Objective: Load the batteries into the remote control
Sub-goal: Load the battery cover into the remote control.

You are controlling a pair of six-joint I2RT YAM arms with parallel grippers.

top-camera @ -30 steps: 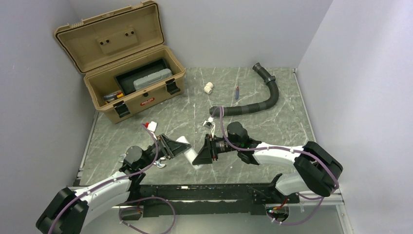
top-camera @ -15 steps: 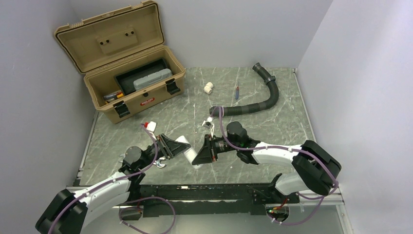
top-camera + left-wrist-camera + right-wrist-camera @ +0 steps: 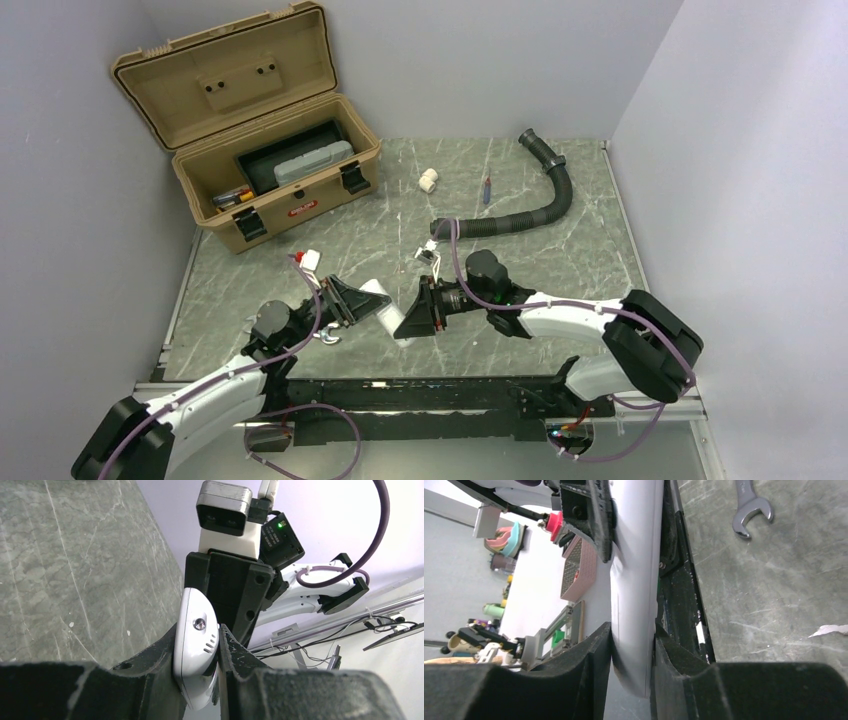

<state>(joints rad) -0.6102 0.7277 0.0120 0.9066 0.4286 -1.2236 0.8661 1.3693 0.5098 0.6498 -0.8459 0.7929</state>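
Note:
The white remote control [image 3: 385,304] is held off the table between both grippers, near the front middle. My left gripper [image 3: 358,301] is shut on its left end; in the left wrist view [image 3: 198,636] the rounded white end [image 3: 196,655] sits pinched between the black fingers. My right gripper [image 3: 408,318] is shut on its other end; in the right wrist view [image 3: 631,630] the white body [image 3: 634,570] runs up between the pads. The remote's face and buttons are turned away. The blue and green batteries are not visible in any view.
An open tan toolbox [image 3: 300,205] stands at the back left. A white pipe fitting [image 3: 428,180], a red-and-blue stick [image 3: 487,189] and a black corrugated hose [image 3: 545,205] lie at the back. A wrench [image 3: 326,338] lies under the left gripper. A small white piece [image 3: 312,258] lies nearby.
Both grippers stay shut on the remote. The held remote and the two grippers have barely moved; nothing else has moved.

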